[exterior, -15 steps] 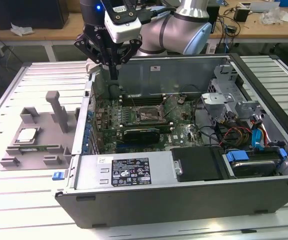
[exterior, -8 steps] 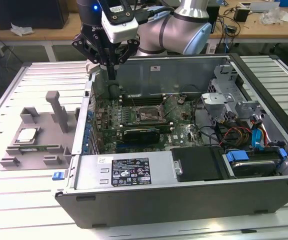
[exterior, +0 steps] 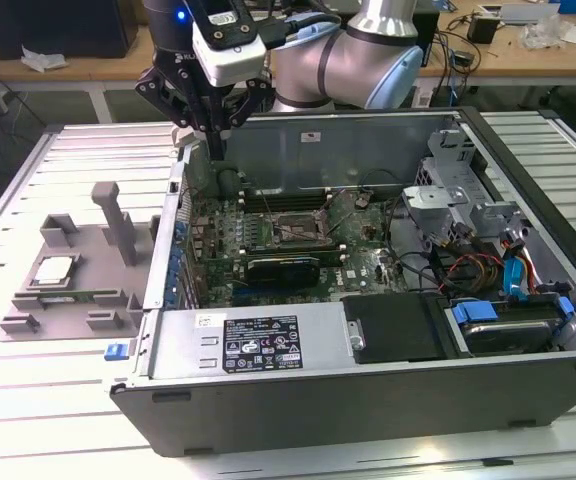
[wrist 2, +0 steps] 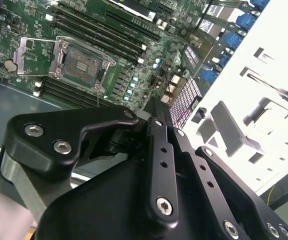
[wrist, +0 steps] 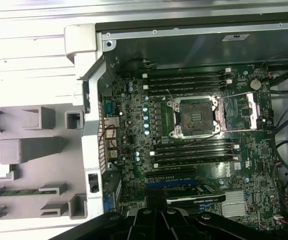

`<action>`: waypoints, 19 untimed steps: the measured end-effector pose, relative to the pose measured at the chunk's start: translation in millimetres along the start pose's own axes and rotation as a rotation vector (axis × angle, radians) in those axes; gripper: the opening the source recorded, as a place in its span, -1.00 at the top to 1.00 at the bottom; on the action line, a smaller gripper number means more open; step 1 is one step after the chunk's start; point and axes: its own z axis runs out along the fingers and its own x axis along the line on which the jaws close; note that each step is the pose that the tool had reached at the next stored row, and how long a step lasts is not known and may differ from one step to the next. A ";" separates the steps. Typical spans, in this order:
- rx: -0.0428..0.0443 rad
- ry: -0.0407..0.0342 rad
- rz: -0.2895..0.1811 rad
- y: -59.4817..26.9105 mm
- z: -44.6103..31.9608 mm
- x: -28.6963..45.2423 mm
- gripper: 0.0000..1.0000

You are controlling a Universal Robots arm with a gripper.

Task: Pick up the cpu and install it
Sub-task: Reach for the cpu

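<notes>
- Starting nearest in the exterior view: meeting the long side wall of the open computer case (exterior: 368,400), lying on its side on the slatted table (exterior: 48,420), evidently so as to be leaving the motherboard (exterior: 213,250) facing up for work from above.
- Finding the cpu (exterior: 53,270) lying flat, silver top up, in a recess of the grey tray (exterior: 23,322), outside the case toward the exterior view's left (probably being kept there so as to be presenting it level for a straight-down pick). Not being touched by anything, so judging the pick as not yet made.
- Moving inward: noting the black graphics card (exterior: 283,266) sitting across the board, just on the near side of the socket.
- Seeing the cpu socket (wrist: 196,116) in the first wrist view standing empty, its retaining frame (wrist: 246,107) hinged open to one side, leaving the contact bed bare and ready for a chip.
- Spotting the gripper (exterior: 214,148) hanging over the far corner of the case, beside the wall on the exterior view's left, above the board and well apart from the cpu. Fingers appearing drawn together to a narrow tip and carrying nothing, though hedging slightly, the black linkage overlapping itself in the second wrist view.
- Ending farthest back: making out wooden benches (exterior: 528,50) with scattered clutter behind the arm.
</notes>
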 end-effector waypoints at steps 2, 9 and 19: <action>0.0000 0.0000 0.000 -0.2 0.0 2.0 0.79; 0.0000 0.0000 0.000 -0.8 -0.3 10.6 0.79; 0.0000 0.0000 0.000 -1.5 -0.6 21.0 0.79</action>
